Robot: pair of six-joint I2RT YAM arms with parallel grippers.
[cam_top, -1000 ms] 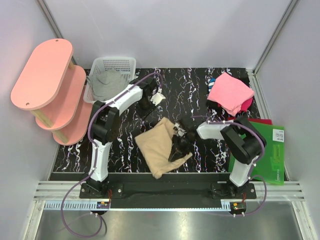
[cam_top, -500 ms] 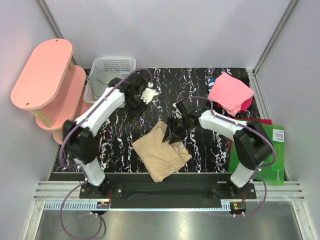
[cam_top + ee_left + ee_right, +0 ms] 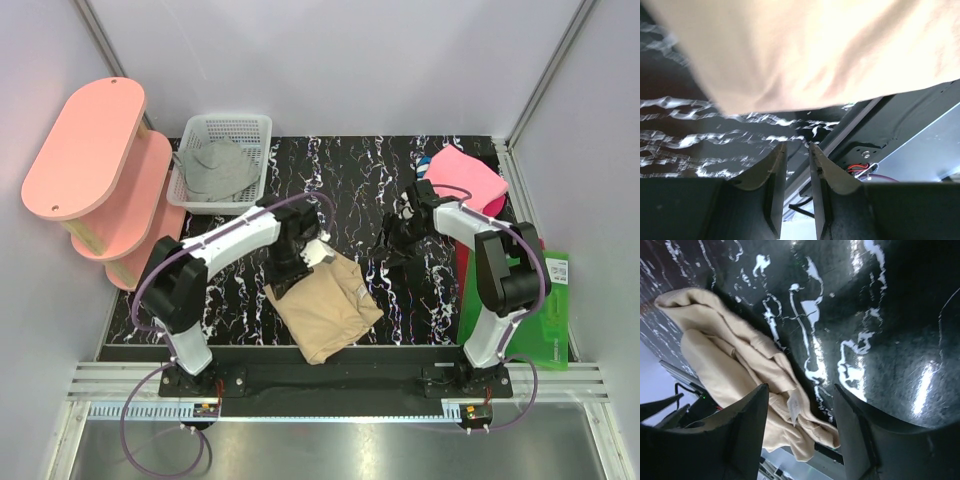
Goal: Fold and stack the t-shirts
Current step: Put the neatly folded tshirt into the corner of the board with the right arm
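Note:
The tan t-shirt [image 3: 325, 305] lies folded on the black marbled table near the front middle. It fills the top of the left wrist view [image 3: 815, 50], and the right wrist view [image 3: 730, 365] shows its small white label [image 3: 795, 405]. My left gripper [image 3: 293, 268] hovers at its back-left edge, jaws a narrow gap apart and empty [image 3: 797, 146]. My right gripper [image 3: 398, 250] is partly open and empty [image 3: 800, 387], to the right of the shirt and apart from it. The pink t-shirt [image 3: 462, 182] lies folded at the back right. The grey t-shirt [image 3: 215, 170] lies in the basket.
A white mesh basket [image 3: 240, 125] stands at the back left beside a pink three-tier shelf [image 3: 90, 150]. A green sheet [image 3: 545, 300] lies at the right edge with something red [image 3: 465, 260] next to it. Bare table [image 3: 350, 175] shows at the back middle.
My left arm swung from the back of the table down to the tan shirt's back-left edge. My right gripper left the shirt and drew back to the right.

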